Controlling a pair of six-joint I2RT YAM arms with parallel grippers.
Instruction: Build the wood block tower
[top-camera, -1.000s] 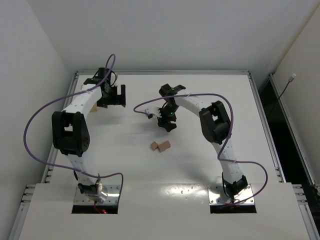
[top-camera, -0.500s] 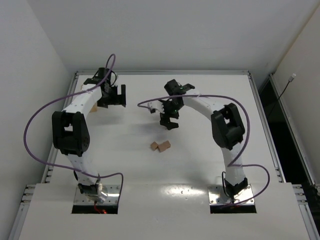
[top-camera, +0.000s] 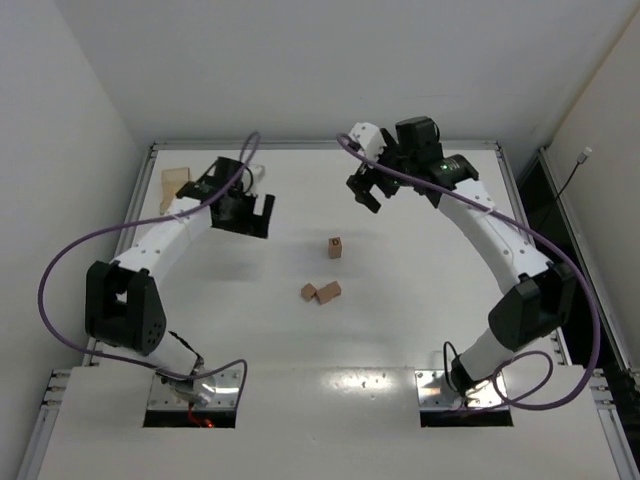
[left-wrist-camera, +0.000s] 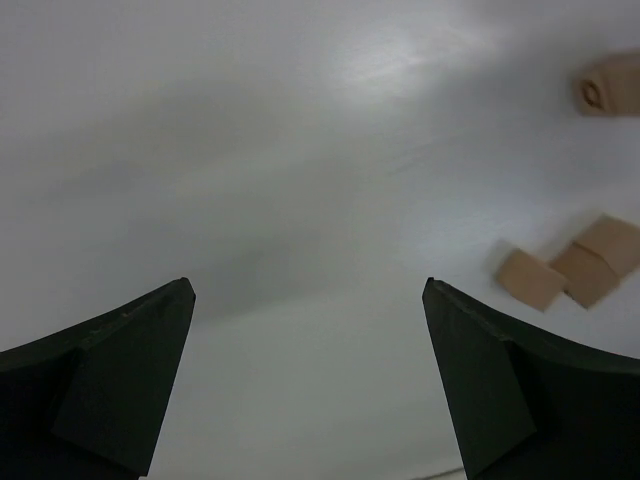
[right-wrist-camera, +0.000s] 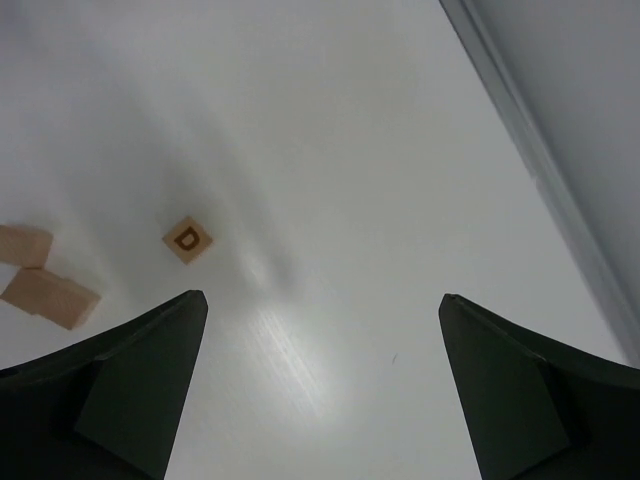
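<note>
Over the tabletop (top-camera: 420, 300) both arms hang raised. The left pincer (top-camera: 258, 214) and right pincer (top-camera: 366, 190) gape empty, well apart from the tower (top-camera: 335, 247), probably to avoid toppling it. It stands mid-tabletop, D upward. Three touching blocks (top-camera: 321, 292) lie near it, likely awaiting stacking.

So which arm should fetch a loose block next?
Left arm, probably: its open jaws have a clear line to the loose blocks, while the D block stands between them and the right arm.

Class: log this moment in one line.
left end effector: open | right end effector: open | light-tan wooden block marked D: apart | three light-tan wooden cubes: touching
</note>
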